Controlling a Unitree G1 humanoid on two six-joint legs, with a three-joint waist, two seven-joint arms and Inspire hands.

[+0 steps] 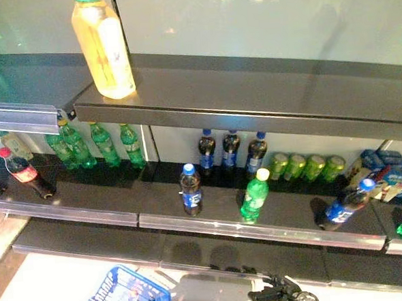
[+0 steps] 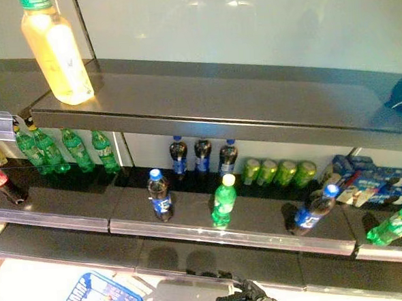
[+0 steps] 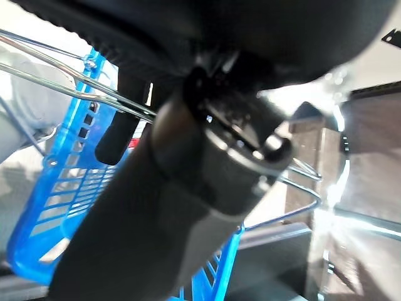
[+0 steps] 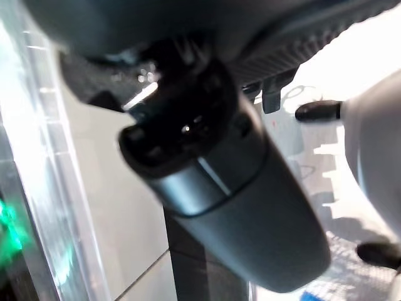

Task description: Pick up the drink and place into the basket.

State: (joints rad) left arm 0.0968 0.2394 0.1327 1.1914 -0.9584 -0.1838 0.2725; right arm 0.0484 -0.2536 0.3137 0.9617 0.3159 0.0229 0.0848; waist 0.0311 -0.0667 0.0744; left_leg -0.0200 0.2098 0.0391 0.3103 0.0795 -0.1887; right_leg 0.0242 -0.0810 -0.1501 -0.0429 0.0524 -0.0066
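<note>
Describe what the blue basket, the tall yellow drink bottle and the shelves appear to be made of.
Blue slotted basket: likely moulded plastic, matte, with shiny metal wire handles. Tall yellow drink bottle: clear glossy plastic, probably; liquid shows through. Dark shelves: seemingly coated metal, faintly reflective, with clear strips along the front edges.

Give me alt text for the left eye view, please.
Dark shelves of bottled drinks: a tall yellow bottle on the upper shelf, green and cola bottles below. A blue plastic basket sits at the bottom edge, the robot's dark right hand beside it.
</note>
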